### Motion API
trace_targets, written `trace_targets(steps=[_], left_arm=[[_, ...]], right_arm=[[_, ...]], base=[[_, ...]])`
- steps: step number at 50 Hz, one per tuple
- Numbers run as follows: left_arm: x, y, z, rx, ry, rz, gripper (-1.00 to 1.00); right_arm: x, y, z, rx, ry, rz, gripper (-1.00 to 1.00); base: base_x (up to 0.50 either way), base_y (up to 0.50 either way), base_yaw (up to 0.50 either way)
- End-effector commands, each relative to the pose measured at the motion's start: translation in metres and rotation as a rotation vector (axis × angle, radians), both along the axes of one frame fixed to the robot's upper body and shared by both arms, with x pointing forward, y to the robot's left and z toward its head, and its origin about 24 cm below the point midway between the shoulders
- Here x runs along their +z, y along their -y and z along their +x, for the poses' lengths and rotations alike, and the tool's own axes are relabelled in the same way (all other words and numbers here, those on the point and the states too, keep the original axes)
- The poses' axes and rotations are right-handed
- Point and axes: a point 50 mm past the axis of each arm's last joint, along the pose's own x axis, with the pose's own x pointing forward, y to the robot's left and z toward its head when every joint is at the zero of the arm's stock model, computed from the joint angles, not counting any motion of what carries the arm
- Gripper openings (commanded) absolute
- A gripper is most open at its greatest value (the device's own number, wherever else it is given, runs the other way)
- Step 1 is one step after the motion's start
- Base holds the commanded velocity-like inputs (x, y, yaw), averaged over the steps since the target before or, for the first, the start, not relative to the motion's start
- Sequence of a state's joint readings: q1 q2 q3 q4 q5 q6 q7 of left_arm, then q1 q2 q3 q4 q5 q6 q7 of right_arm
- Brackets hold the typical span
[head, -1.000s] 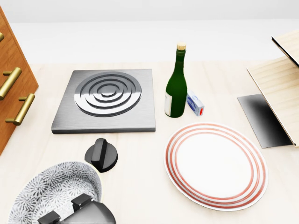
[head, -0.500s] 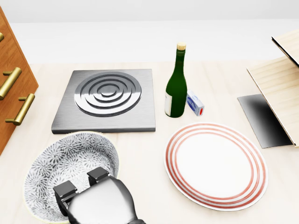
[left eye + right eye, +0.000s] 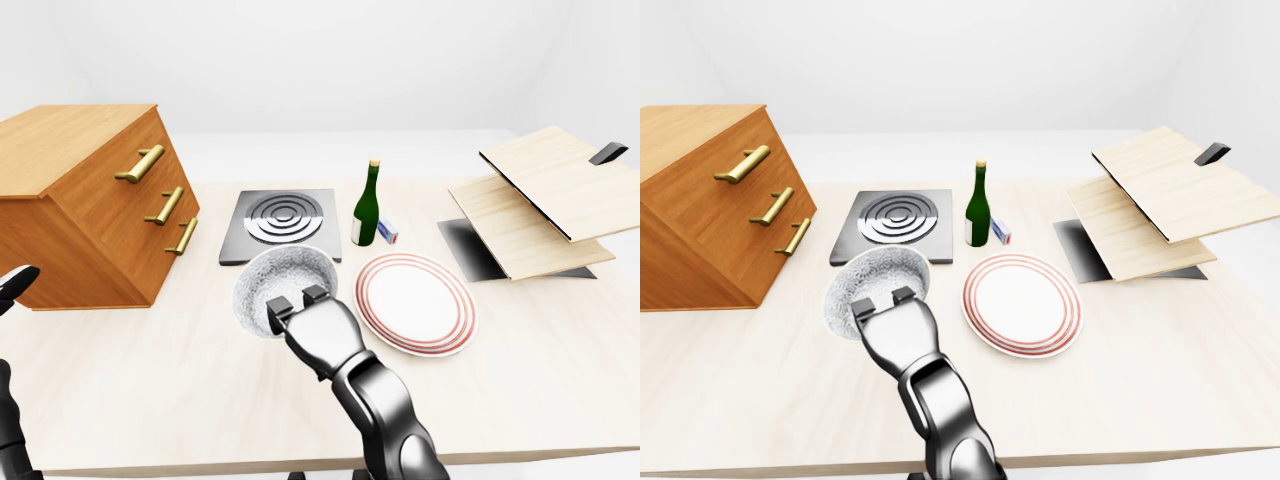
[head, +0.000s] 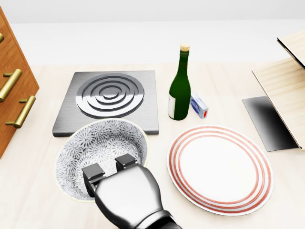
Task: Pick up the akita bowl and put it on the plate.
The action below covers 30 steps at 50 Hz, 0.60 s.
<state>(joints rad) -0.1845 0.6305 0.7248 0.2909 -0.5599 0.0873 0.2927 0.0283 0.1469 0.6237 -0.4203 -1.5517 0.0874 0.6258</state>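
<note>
**Right hand** [image 4: 119, 193]: enters at the near edge of the desk [image 4: 157, 152]. Two fingers [image 4: 125, 162] are hooked over the near rim of the bowl and clenched on it. The opposing finger is hidden under the rim.

**Left hand** [image 3: 15, 285]: a dark shape at the left edge of the left-eye view, away from the work. Whether it is clenched or released cannot be told.

**Akita bowl** [image 4: 102, 140]: grey-patterned, in the right hand's grasp and tilted slightly. It appears raised off the desk, its far rim overlapping the near edge of the hob [image 4: 109, 100].

**Plate** [image 4: 220, 169]: red-ringed and bare, just right of the bowl and not touching it.

**Farther items**: green bottle [image 4: 179, 95] and small box [image 4: 199, 106], both beyond the plate. Drawer chest [image 3: 90, 200] at the desk's left edge. Stacked boards [image 3: 545, 195] at the right edge.

**Step in hand**: carrying, by my reading, with the placing not yet done.

**Next move**: carry the bowl rightward until it is centred over the plate, level it, lower it and only then release. Keep it short of the bottle.
</note>
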Motion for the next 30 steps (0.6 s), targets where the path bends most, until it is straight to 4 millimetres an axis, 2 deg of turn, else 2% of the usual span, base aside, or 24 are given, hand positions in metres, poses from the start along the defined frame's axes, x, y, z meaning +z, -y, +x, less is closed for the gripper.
trace_targets(steps=[1,30], left_arm=[[-0.002,0.0,0.001,0.0,-0.007,-0.006,1.0],[-0.001,0.0,0.0,0.003,-0.005,-0.004,1.0]], right_arm=[[0.011,0.021,0.008,-0.099,0.057,-0.03,-1.0],[0.023,0.055,0.02,-0.237,0.103,-0.022,-1.0]], base=[[0.0,0.0,0.0],[0.0,0.0,0.0]])
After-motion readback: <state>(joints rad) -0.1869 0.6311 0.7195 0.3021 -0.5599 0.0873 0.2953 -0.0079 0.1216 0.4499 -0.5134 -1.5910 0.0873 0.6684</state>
